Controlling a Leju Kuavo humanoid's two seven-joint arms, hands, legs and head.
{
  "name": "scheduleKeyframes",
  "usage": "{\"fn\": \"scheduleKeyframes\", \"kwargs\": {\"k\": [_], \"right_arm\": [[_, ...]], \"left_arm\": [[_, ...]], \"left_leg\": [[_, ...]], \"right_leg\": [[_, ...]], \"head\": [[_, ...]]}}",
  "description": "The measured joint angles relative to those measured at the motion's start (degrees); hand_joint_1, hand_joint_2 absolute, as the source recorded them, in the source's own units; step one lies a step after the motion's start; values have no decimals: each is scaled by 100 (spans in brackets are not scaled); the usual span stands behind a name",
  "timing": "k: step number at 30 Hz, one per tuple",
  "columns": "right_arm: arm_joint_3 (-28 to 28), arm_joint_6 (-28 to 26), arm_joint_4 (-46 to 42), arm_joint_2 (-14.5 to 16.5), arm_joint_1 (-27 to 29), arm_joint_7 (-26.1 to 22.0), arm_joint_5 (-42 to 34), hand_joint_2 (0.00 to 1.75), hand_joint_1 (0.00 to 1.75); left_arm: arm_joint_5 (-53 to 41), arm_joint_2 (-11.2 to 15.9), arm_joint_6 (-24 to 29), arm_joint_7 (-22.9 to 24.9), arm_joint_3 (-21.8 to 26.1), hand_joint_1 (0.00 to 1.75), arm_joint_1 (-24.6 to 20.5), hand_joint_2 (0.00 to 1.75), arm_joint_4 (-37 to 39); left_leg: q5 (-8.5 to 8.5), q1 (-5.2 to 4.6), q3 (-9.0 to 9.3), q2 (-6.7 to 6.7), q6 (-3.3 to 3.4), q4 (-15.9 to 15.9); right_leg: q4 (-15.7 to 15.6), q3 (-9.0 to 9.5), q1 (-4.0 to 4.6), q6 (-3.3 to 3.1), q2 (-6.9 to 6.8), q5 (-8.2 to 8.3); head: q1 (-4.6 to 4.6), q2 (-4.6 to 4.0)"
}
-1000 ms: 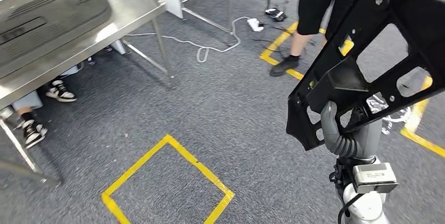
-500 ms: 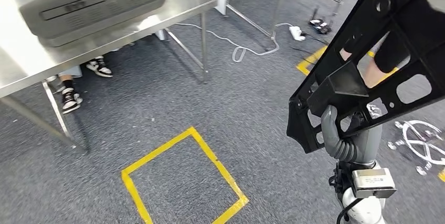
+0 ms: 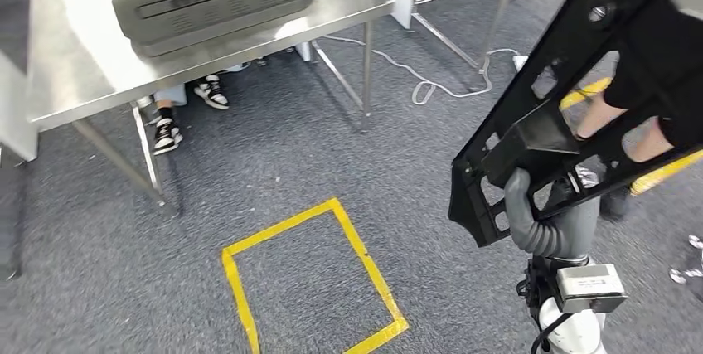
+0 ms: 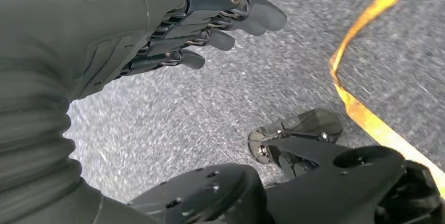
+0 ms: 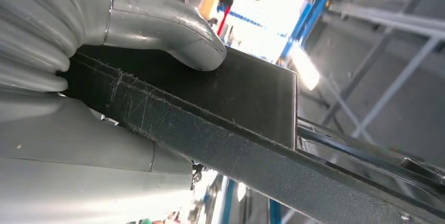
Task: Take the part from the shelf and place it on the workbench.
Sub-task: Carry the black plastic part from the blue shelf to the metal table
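My right hand (image 3: pixel 530 217) grips a large black plastic frame part (image 3: pixel 580 97) with several cut-outs, held up at the right of the head view. In the right wrist view the grey thumb (image 5: pixel 168 30) presses on the black part (image 5: pixel 236 129). The steel workbench (image 3: pixel 91 80) stands at the upper left, with a dark grey moulded panel (image 3: pixel 211 2) lying on it. My left hand (image 4: pixel 210 19) hangs over the grey carpet with its fingers apart and nothing in it.
A yellow tape square (image 3: pixel 311 279) marks the carpet in front of me. A person's sneakered feet (image 3: pixel 186 105) show under the bench. A white cable (image 3: pixel 431 84) trails across the floor. Another person's legs (image 3: pixel 638 138) show behind the held part.
The whole view has swung, so the workbench and tape square now sit further right and closer to the middle. My right hand still holds the black part the same way.
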Motion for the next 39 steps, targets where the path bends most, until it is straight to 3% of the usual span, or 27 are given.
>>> {"fn": "scheduleKeyframes", "kwargs": {"k": [1, 2, 4, 5, 6, 8, 9, 10, 12, 13, 15, 16, 18, 19, 21, 23, 25, 33, 39], "right_arm": [[1, -1, 0, 7, 19, -8, -3, 175, 175], [1, -3, 0, 14, 35, -17, -8, 175, 175], [-5, -11, -4, 27, 69, -32, -17, 175, 175], [-11, -17, -7, 29, 87, -39, -22, 175, 175], [-16, -21, -10, 32, 104, -44, -23, 175, 175], [-23, -26, -19, 39, 132, -56, -27, 175, 175], [-31, -26, -27, 45, 147, -66, -28, 175, 175], [-46, -25, -42, 51, 163, -81, -29, 175, 175], [-96, -24, -65, 60, 198, -114, -40, 175, 175], [-117, -24, -72, 64, 220, -129, -48, 175, 175], [-136, -24, -73, 73, 261, -143, -56, 175, 175], [-138, -24, -78, 76, 276, -148, -45, 175, 175], [-143, -26, -98, 81, 285, -152, -18, 175, 175], [-145, -28, -111, 83, 286, -155, -6, 175, 175], [-145, -39, -133, 89, 296, -159, 4, 175, 175], [-145, -49, -143, 100, 309, -161, 12, 175, 175], [-145, -52, -146, 110, 319, -162, 15, 175, 175], [-144, -94, -157, 122, 335, -139, 49, 175, 175], [-140, -101, -157, 130, 332, -120, 40, 175, 175]], "left_arm": [[2, 1, 0, -4, 1, 0, 3, 175, 0], [5, 4, 1, -9, 2, 0, 5, 175, -1], [9, 8, 7, -20, 2, 0, -5, 175, -2], [11, 9, 12, -25, 3, 0, -9, 175, -2], [12, 8, 17, -28, 3, 0, -11, 175, -2], [13, 8, 34, -31, 4, 0, -2, 175, -1], [13, 3, 43, -32, 4, 0, 1, 175, -1], [13, 0, 60, -31, 4, 0, 1, 175, -1], [13, -10, 89, -38, 4, 0, -9, 175, -2], [13, -13, 101, -47, 4, 0, -12, 175, -2], [13, -21, 108, -71, 4, 0, -11, 175, -2], [13, -24, 110, -80, 4, 0, -7, 175, -2], [13, -31, 114, -107, 4, 0, -5, 175, -2], [15, -33, 115, -123, 4, 0, -6, 175, -2], [21, -32, 119, -151, 5, 0, -4, 175, -2], [26, -28, 124, -162, 6, 0, 4, 175, -2], [29, -27, 128, -162, 7, 0, 10, 175, -2], [72, -27, 163, -164, 7, 0, 9, 175, -2], [74, -24, 164, -164, 7, 0, 4, 175, -2]], "left_leg": [[110, 0, 114, 25, 5, -168], [287, -5, 343, 118, 25, -550], [513, -53, 772, 410, 84, -1298], [553, -78, 883, 503, 116, -1509], [534, -101, 895, 510, 141, -1562], [557, -95, 873, 339, 200, -1589], [574, -81, 877, 264, 236, -1611], [596, -59, 883, 195, 275, -1634], [624, -29, 880, 66, 330, -1656], [630, -25, 869, -1, 344, -1656], [636, -25, 857, -125, 354, -1655], [639, -23, 859, -171, 353, -1654], [646, -19, 867, -239, 337, -1652], [647, -30, 866, -266, 318, -1647], [643, -63, 851, -294, 308, -1633], [650, -82, 840, -290, 369, -1629], [671, -80, 848, -279, 405, -1645], [709, -65, 862, -268, 256, -1709], [705, -73, 857, -270, 232, -1710]], "right_leg": [[0, 9, 1, -3, -76, -7], [1, 27, 4, 3, -149, -20], [5, 60, 47, 37, -279, -57], [6, 75, 75, 62, -340, -74], [0, 84, 99, 83, -400, -85], [-21, 106, 114, 126, -529, -105], [10, 100, 105, 149, -459, -140], [124, 55, 95, 160, -303, -213], [715, -225, 66, 143, 145, -482], [1124, -439, 59, 130, 266, -633], [1645, -749, 54, 164, 334, -758], [1541, -734, 50, 218, 335, -663], [785, -424, 31, 331, 342, -303], [388, -257, 30, 345, 353, -141], [-5, -91, 25, 284, 373, 7], [-25, -81, 30, 214, 377, 37], [-23, -79, 46, 194, 381, 49], [-15, -97, 61, 161, 383, 54], [-15, -98, 51, 157, 383, 52]], "head": [[-2, 0], [-3, 0], [1, 0], [8, 0], [14, 0], [20, 0], [24, 0], [27, 0], [64, 0], [78, 0], [98, 0], [98, 0], [101, 0], [103, 0], [103, 0], [99, 0], [99, 0], [101, 0], [103, 0]]}}
